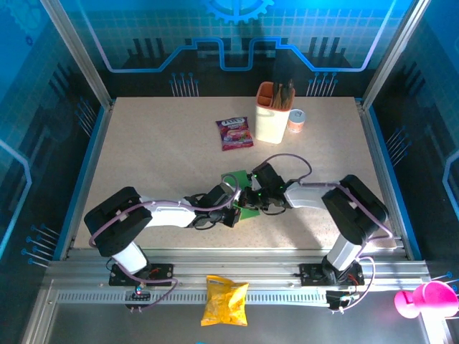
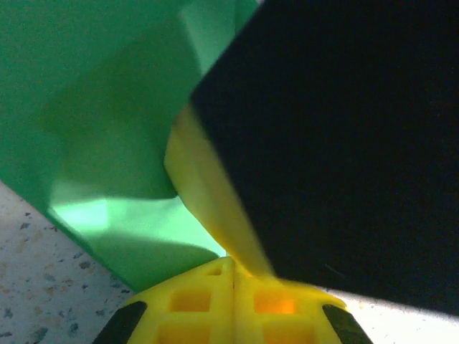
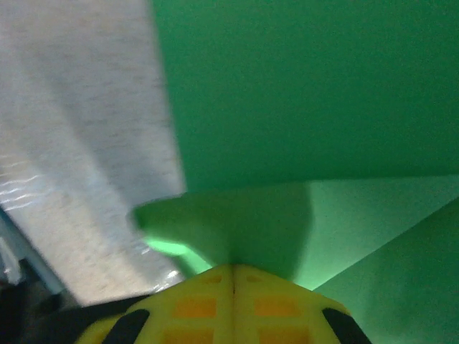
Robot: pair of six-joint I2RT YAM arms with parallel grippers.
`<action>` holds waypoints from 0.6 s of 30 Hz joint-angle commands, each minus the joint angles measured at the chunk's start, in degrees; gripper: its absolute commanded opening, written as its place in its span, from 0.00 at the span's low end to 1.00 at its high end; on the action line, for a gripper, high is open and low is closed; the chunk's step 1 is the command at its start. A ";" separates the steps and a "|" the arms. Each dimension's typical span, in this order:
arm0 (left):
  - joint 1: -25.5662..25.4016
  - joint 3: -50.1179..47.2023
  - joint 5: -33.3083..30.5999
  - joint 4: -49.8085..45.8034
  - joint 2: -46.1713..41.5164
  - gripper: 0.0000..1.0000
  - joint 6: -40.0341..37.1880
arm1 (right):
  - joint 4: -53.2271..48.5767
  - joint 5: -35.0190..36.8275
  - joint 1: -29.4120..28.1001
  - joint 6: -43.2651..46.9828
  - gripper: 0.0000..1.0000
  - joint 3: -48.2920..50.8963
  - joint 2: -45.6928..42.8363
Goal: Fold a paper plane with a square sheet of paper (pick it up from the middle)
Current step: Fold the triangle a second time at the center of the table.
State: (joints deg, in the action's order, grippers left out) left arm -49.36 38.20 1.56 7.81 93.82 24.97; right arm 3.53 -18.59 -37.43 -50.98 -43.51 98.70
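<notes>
Right gripper [image 1: 253, 195] clenched on green paper sheet [image 1: 239, 177]; left gripper [image 1: 234, 208] clenched on it too, just beside. Purple sachet [image 1: 234, 133] and white holder [image 1: 272, 123] stand farther off.

My robot test cell, a lab booth.
I see blue circuit-printed panels [image 1: 237, 29] walling the far side, aluminium rails [image 1: 237, 261] along the near edge, a speckled table [image 1: 158, 165].
</notes>
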 commanded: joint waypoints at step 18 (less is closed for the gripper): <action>-1.96 -12.84 4.46 -7.62 -8.08 0.00 7.74 | 4.15 2.65 3.16 -5.59 0.00 4.66 3.26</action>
State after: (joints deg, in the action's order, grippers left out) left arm -50.35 29.54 2.50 10.11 86.37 29.39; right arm 11.42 -21.45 -35.86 -55.79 -41.06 100.62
